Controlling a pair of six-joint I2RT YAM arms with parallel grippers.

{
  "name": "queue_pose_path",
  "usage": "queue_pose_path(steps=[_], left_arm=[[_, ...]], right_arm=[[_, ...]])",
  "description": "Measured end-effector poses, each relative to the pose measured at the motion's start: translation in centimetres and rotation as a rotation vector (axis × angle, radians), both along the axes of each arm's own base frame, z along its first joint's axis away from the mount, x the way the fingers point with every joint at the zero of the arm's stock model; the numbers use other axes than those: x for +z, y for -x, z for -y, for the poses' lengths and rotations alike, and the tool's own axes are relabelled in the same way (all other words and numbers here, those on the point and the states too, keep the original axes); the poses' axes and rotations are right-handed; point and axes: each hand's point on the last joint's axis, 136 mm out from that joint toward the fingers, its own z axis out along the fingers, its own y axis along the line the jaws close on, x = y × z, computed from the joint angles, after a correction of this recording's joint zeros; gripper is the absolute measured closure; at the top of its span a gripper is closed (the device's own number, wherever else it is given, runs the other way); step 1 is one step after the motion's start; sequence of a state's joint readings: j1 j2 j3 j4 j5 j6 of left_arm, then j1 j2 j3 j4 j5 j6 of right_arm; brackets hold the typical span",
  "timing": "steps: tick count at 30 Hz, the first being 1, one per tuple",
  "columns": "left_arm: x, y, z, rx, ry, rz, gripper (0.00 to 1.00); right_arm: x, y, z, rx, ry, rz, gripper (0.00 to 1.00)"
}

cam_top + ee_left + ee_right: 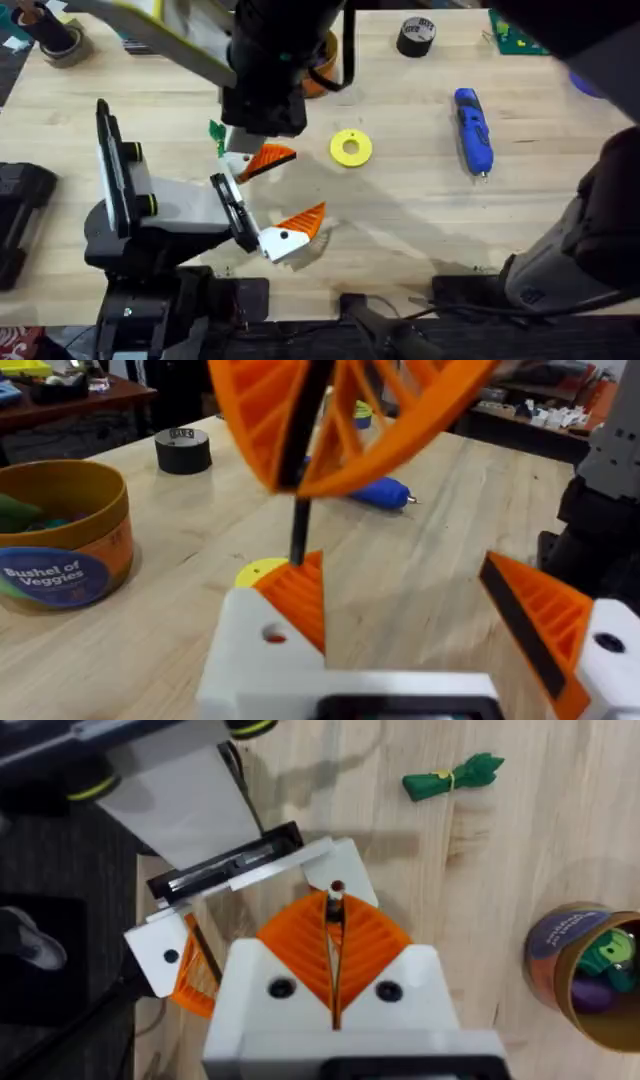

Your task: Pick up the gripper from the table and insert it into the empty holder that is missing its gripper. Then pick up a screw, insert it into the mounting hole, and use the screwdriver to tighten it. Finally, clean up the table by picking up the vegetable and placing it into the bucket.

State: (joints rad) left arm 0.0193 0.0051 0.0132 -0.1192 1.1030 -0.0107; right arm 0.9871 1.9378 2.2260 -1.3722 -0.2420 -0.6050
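Note:
My right gripper (pixel 333 910) is shut on the screw (pixel 336 888), a thin dark pin standing upright. The screw's tip (pixel 298 535) is still off the holder (pixel 340 860), the white finger block of my left gripper (pixel 400 585). The orange ribbed gripper (pixel 270 158) sits in that holder. My left gripper is open, with orange tips on both fingers and nothing between them. The blue screwdriver (pixel 473 130) lies at the right of the table. Just left of my right arm (pixel 265 85) lies the green vegetable (pixel 455 777). The bucket (pixel 60 545) stands behind, toys inside.
A yellow disc (pixel 350 147) lies between the grippers and the screwdriver. A black tape roll (pixel 416 36) stands at the back. Another tape roll (pixel 62 42) sits at the far left corner. Bare wood stretches along the front right of the table.

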Motion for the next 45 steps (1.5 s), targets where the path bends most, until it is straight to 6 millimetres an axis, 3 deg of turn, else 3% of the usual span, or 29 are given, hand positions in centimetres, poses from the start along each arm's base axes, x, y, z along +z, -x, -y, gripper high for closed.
queue_pose_path(steps=[13,37,45], left_arm=[[0.0,0.0,0.0,0.0,0.0,0.0,0.058],[0.0,0.0,0.0,0.0,0.0,0.0,0.059],[0.0,0.0,0.0,0.0,0.001,-0.003,0.058]], right_arm=[[-2.4,-0.2,-0.3,-0.006,0.03,-0.022,0.996],[-2.4,-0.4,-0.6,-0.006,0.018,-0.014,0.996],[-3.6,-0.3,-0.3,-0.008,0.045,-0.032,0.996]])
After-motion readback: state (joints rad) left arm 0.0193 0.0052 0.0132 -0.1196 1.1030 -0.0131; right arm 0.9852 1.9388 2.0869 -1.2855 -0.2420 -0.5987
